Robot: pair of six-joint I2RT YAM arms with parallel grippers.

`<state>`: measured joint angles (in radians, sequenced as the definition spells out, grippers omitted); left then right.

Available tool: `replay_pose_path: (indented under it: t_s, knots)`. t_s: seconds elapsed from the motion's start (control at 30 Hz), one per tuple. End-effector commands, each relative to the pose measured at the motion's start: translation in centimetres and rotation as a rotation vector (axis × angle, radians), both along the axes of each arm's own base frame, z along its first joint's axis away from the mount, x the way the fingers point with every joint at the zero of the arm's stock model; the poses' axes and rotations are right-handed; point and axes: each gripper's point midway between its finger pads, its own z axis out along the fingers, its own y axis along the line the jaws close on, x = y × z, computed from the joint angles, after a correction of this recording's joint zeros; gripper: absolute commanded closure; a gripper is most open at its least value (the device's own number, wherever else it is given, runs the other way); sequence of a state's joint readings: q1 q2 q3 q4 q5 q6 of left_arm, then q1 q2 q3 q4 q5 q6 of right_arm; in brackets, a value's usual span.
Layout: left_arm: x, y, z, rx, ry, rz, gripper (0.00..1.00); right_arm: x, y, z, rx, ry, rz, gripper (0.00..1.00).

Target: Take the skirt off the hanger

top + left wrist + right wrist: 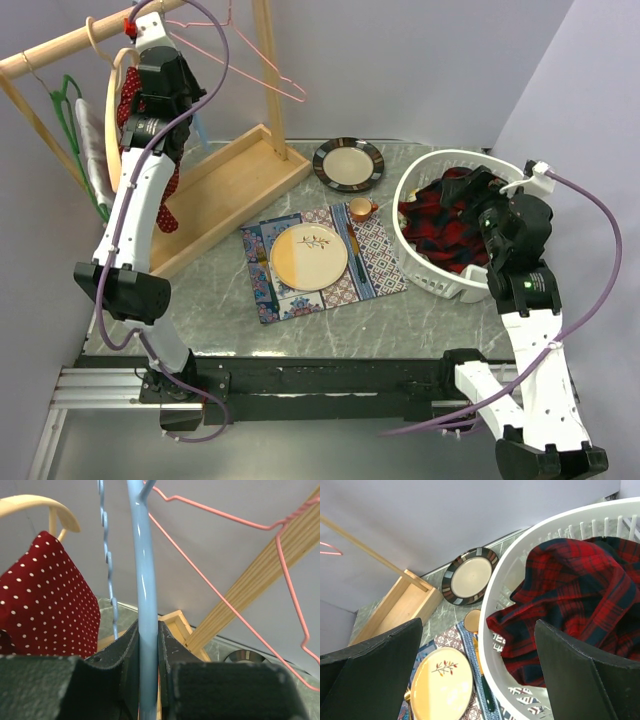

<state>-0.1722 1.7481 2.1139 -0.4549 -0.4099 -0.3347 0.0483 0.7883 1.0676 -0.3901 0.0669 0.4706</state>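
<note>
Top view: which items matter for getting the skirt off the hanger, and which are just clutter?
Job: red polka-dot skirt, blue hanger clamped in the left gripper, wooden hanger above the skirt, wooden rack.
Lying about: pink wire hanger, green hanger, dark-rimmed plate, cream plate, placemat, cup, laundry basket, plaid cloth.
</note>
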Motion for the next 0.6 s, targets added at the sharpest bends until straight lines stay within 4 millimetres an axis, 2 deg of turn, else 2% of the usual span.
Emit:
replay_pose_path:
  t_s: [0.0,0.17,0.3,0.47,0.53,0.57]
  knots:
    - [-0.1,0.6,2.0,0.0,-0.066,0.024,0.99,-0.8,0.0,2.8,-0.019,-0.073,-0.002,0.0]
    - [0.1,-0.2,1.3,0.005,-0.056,-0.025,0.99,-1.2,-0.1,3.2,-0.018,-0.085,-0.002,0.0]
    - [-0.5,-0.6,1.5,0.0,-0.07,-0.053,0.85,-1.5,-0.1,3.5,-0.019,-0.093,-0.004,0.0]
    - [-1.2,-1.5,2.4,-0.013,-0.091,-0.109,0.82,-1.8,0.0,4.3,-0.013,-0.111,0.002,0.0]
    - [-1.6,-1.7,2.9,-0.016,-0.102,-0.124,0.73,-1.9,0.2,4.5,-0.008,-0.116,0.007,0.0]
    - [-1.8,-1.9,3.0,-0.017,-0.105,-0.135,0.64,-2.0,0.2,4.5,-0.006,-0.119,0.009,0.0]
